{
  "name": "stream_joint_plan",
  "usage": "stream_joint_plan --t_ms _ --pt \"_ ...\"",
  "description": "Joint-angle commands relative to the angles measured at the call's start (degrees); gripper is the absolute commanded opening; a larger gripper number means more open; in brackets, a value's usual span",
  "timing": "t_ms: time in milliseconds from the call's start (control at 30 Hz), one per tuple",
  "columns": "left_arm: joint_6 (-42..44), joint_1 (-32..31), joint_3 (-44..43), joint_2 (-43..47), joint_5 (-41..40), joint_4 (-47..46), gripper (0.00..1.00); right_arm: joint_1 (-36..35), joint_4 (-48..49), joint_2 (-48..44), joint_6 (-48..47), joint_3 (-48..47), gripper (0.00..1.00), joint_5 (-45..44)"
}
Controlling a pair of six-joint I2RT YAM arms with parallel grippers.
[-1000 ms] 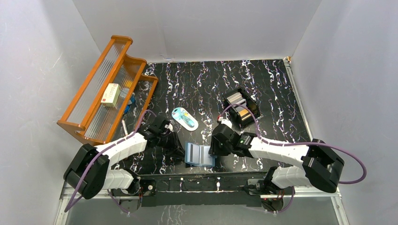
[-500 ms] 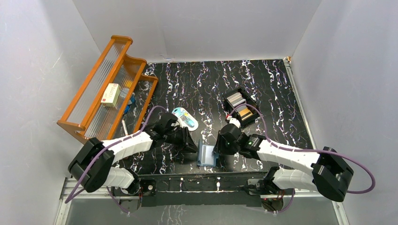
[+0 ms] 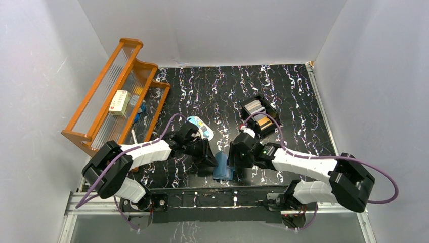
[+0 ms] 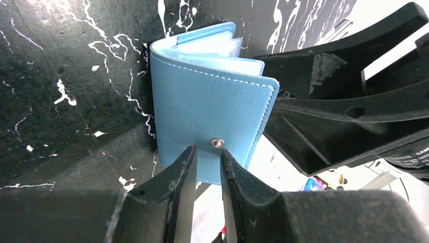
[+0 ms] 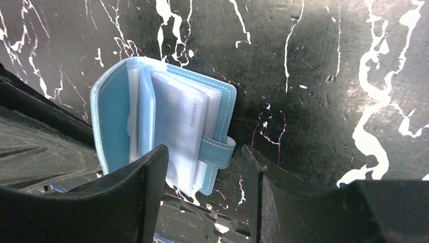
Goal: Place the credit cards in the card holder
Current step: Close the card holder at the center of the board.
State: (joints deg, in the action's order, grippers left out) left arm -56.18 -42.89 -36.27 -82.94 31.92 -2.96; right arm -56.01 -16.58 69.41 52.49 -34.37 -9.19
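The card holder [image 3: 222,167] is a blue wallet standing half-folded on the table between my two grippers. In the left wrist view its stitched outer cover [image 4: 207,101] with a metal snap faces me. My left gripper [image 4: 207,149] sits at the cover's lower edge, jaws a narrow gap apart with nothing between them. In the right wrist view the holder's inside [image 5: 121,111] shows clear pockets, one holding a pale card [image 5: 179,119]. My right gripper [image 5: 203,150] is open wide around the pockets and strap. More credit cards [image 3: 259,120], grey and orange, stand in a black box.
The black open-topped box [image 3: 272,115] sits right of centre, behind my right arm. A light-blue oval item [image 3: 200,126] lies just behind my left gripper [image 3: 208,158]. An orange wooden rack [image 3: 109,96] with a cream box [image 3: 120,102] stands at the far left. My right gripper [image 3: 233,158] is close to the table's near edge.
The card holder went from lying open flat to standing half-folded. My left gripper moved right up against its cover. My right gripper's jaws spread wider.
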Motion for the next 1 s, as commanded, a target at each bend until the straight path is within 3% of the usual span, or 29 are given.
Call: stream_joint_plan --t_ms 0,167,300,433,533,700,833,967 --pt "0.68 -0.23 -0.85 1.09 -0.68 0.86 0.22 -0.5 0.29 0.49 0.04 -2.54 0.63 -0.05" --pt "1.78 -0.17 -1.45 0.64 -1.32 2.21 0.22 -0.44 -1.99 -3.94 -1.58 -2.9 0.6 -3.24" --pt "3.1 -0.18 -2.87 0.74 -2.15 4.53 0.23 0.12 0.04 -6.55 -14.5 -2.86 0.49 -2.5" --pt "4.68 -0.24 -5.57 0.38 -3.84 7.98 0.3 0.86 -1.01 -5.82 -23.27 -5.42 0.51 -1.65" --pt "3.91 -0.37 -6.27 -1.31 -3.42 6.92 0.31 4.05 -3.26 -4.55 -19.21 -5.71 0.52 1.62" --pt "2.8 -1.22 -6.96 -3.99 -3.26 4.18 0.27 6.78 4.3 -9.45 -11.83 3.38 0.48 4.72" --pt "6.21 -1.24 -10.56 -4.88 -9.46 13.87 0.26 7.25 8.09 -9.66 -12.66 6.6 0.48 8.61" --pt "6.54 -1.08 -11.78 -4.54 -12.48 17.84 0.27 6.96 12.3 -3.92 -12.87 7.03 0.46 15.7"
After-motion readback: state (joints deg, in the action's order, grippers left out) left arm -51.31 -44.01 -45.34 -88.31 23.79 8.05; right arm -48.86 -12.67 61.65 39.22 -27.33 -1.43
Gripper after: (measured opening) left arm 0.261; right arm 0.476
